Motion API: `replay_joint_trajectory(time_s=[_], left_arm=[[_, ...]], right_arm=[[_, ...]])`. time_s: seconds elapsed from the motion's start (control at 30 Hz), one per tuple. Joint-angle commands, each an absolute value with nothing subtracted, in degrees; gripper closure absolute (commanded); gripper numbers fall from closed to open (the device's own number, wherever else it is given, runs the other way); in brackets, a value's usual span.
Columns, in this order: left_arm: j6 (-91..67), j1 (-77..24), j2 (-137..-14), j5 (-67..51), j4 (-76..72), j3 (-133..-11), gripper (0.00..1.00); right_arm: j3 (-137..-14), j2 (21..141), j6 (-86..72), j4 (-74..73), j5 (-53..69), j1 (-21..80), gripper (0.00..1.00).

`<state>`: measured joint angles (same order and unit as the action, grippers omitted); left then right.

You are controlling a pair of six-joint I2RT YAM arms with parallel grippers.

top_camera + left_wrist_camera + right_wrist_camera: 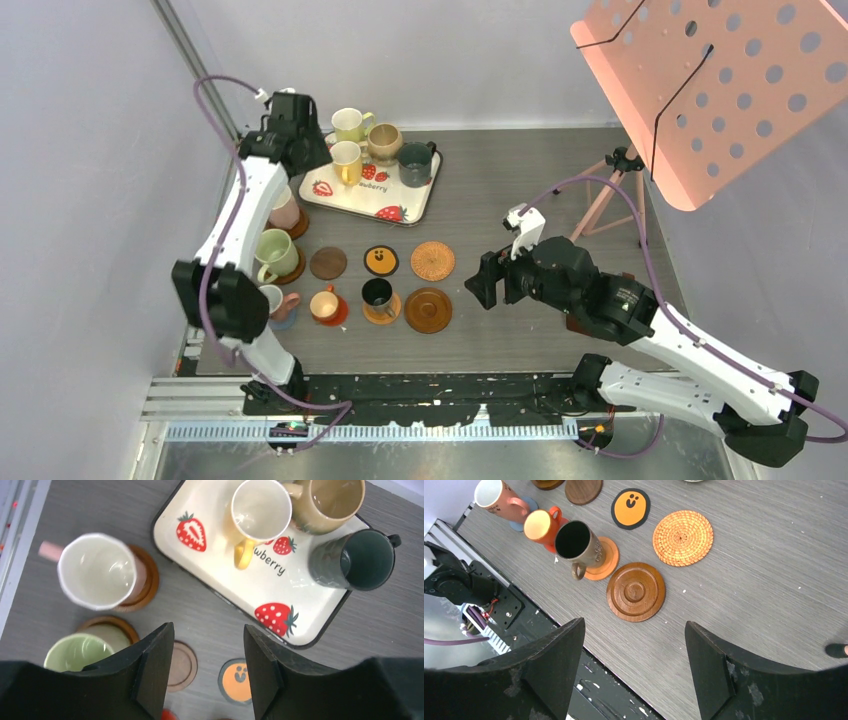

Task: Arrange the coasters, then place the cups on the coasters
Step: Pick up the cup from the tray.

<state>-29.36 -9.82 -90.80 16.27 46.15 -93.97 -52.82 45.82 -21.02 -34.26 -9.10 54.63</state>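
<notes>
Coasters look laid out; the step in hand is moving cups onto them. My left gripper [207,635] hangs over the table just beside the near edge of the tray [220,560], fingers spread and empty. My right gripper [634,630] is spread wide too, holding nothing, parked just to the right of the big wood coaster [635,591].

Done, by my read: pink cup [97,570] and green cup [75,652] each sit on a brown coaster, and the black cup [574,540] and orange cup [538,525] sit on theirs. A fifth cup sits on a blue one at the front left.

Four cups wait on the tray: yellow-handled cup [261,507], tan cup [330,500], teal cup [357,560] and pale yellow cup [350,123].

Four coasters are bare: dark wood coaster [181,666], smiley coaster [235,680], wicker coaster [683,537] and the big wood one.

Next, I judge: left reaches forward, drops over the yellow-handled cup, pinches the rim clear of its neighbours, lifts straight up and carries it to the dark wood coaster.
</notes>
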Motion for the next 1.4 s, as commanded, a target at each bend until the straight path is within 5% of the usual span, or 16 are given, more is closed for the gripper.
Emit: replay_joint_trajectory(time_s=[0.0, 0.27, 0.87, 1.37], left_arm=[[-24.54, -8.71, -101.40, 12.96, 49.80, -108.64, 0.45], [-26.26, -6.58, -117.13, 9.34, 52.47, -125.24, 0.51], [-27.35, -4.45, -130.75, 3.40, 49.13, -130.40, 0.60], [-27.40, -3.70, -126.20, 2.83, 49.14, -128.59, 1.00]], right_arm=[[-56.39, 46.48, -19.91, -31.62, -9.73, 54.82, 0.20], [-55.07, 46.50, -20.80, -32.01, -9.57, 54.85, 0.20], [-54.90, 48.32, -19.71, -31.76, -10.00, 54.84, 0.20], [-54.49, 47.43, -19.50, -32.60, -11.42, 54.84, 0.20]])
